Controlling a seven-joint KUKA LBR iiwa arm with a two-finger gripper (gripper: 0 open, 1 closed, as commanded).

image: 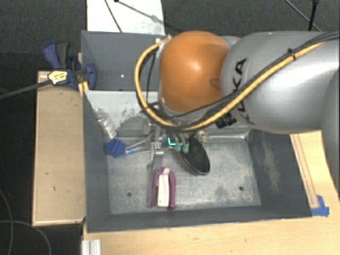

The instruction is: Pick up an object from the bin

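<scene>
A robot arm (276,89) with an orange wrist cover (191,70) hangs low over the middle of a grey metal bin (239,195). Its claw (158,152) is largely hidden under the cover, so I cannot tell how far open it is or whether it holds anything. It sits between a blue-headed brush (114,148) on the left and a black oval brush (196,160) on the right. A purple-and-white object (163,188) lies just nearer. This looks like the reaching-in step. The next move probably calls for closing on one of these items, then lifting clear.

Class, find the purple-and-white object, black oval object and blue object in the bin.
purple-and-white object (163,190): camera view, middle of its body.
black oval object (196,159): camera view, centre of the oval.
blue object (113,148): camera view, its blue body.
</scene>
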